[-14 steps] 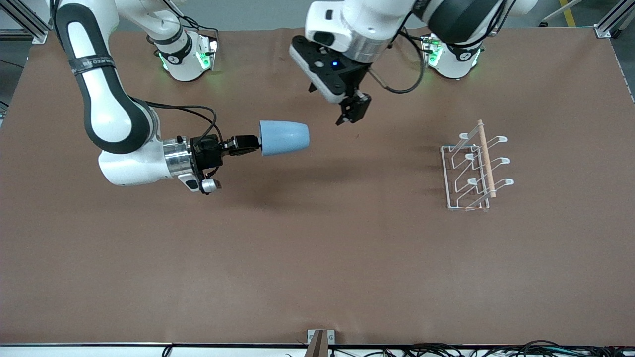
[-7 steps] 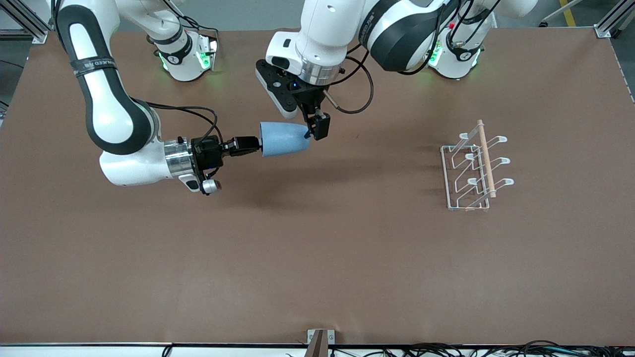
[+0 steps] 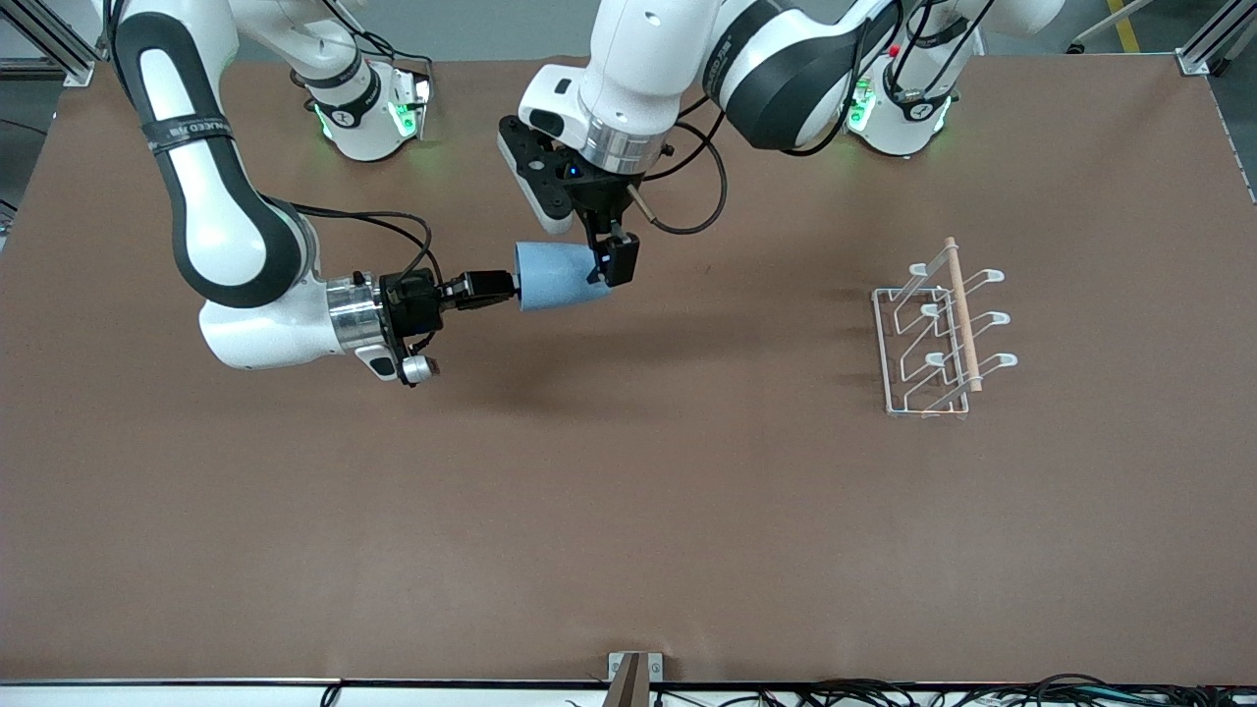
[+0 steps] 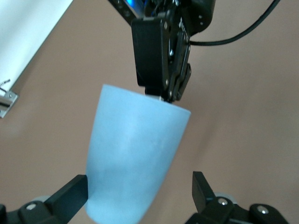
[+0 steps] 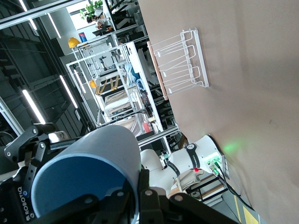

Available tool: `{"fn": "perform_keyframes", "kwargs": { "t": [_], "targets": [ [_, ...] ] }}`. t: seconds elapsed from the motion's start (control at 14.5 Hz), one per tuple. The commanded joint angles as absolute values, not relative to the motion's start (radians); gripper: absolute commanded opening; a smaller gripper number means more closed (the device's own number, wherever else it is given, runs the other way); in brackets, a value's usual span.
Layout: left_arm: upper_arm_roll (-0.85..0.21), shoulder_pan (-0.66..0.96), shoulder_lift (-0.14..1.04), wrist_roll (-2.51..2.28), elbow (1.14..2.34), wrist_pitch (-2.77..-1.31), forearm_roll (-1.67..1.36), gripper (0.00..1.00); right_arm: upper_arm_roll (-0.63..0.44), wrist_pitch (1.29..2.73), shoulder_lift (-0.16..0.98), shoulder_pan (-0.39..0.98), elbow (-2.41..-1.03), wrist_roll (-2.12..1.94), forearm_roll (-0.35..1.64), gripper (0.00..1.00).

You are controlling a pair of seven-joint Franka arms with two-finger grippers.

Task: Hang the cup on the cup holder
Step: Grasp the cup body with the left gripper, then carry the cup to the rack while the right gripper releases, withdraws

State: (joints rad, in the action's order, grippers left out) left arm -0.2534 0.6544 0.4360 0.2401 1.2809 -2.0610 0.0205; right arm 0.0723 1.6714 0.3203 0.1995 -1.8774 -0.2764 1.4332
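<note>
One cup [image 3: 556, 276], one cup holder [image 3: 938, 329], two arms.

The desk [image 3: 628, 511] lies bare between the cup [image 3: 555, 276] and the cup holder [image 3: 933, 339]. The right gripper [image 3: 501, 286] and left gripper [image 3: 607, 263] crowd the cup. The holder's wooden rod [image 3: 960, 312] spans its prongs from above.

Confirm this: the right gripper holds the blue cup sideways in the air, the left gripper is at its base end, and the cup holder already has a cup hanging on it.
Not quite. The cup holder is bare, as the front view shows. The rest stands: the right gripper holds the cup sideways, with the left gripper at its base end.
</note>
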Motion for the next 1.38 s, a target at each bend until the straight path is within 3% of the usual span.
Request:
{"fn": "perform_keyframes", "kwargs": {
  "t": [0.0, 0.28, 0.41, 0.55, 0.83, 0.9, 0.97, 1.03, 1.1, 1.31],
  "targets": [
    [-0.249, 0.670, 0.489, 0.261, 1.247, -2.104, 0.054, 0.98, 0.071, 1.658, 0.307, 0.210, -1.894, -0.290, 1.463, 0.05],
    [-0.252, 0.672, 0.506, 0.270, 1.249, -2.112, 0.086, 0.95, 0.071, 1.654, 0.305, 0.209, -1.901, -0.290, 1.459, 0.05],
    [-0.250, 0.670, 0.512, 0.304, 1.249, -2.112, 0.086, 0.86, 0.071, 1.654, 0.305, 0.209, -1.901, -0.290, 1.459, 0.05],
    [-0.250, 0.669, 0.514, 0.324, 1.249, -2.112, 0.086, 0.69, 0.071, 1.652, 0.305, 0.207, -1.901, -0.290, 1.459, 0.05],
    [-0.250, 0.667, 0.511, 0.324, 1.252, -2.102, 0.089, 0.62, 0.071, 1.644, 0.305, 0.206, -1.901, -0.285, 1.459, 0.14],
    [-0.250, 0.666, 0.503, 0.325, 1.252, -2.091, 0.103, 0.62, 0.071, 1.643, 0.307, 0.203, -1.901, -0.276, 1.459, 0.23],
    [-0.250, 0.658, 0.493, 0.325, 1.252, -2.063, 0.121, 0.62, 0.071, 1.643, 0.307, 0.199, -1.901, -0.276, 1.456, 0.42],
    [-0.250, 0.654, 0.482, 0.328, 1.252, -2.007, 0.132, 0.62, 0.071, 1.643, 0.305, 0.198, -1.898, -0.284, 1.453, 0.82],
    [-0.250, 0.652, 0.476, 0.334, 1.252, -1.956, 0.140, 0.62, 0.069, 1.643, 0.305, 0.195, -1.891, -0.284, 1.453, 1.00],
    [-0.245, 0.617, 0.425, 0.337, 1.253, -1.826, 0.156, 0.63, 0.058, 1.666, 0.304, 0.189, -1.864, -0.278, 1.448, 1.00]
  ]
}}
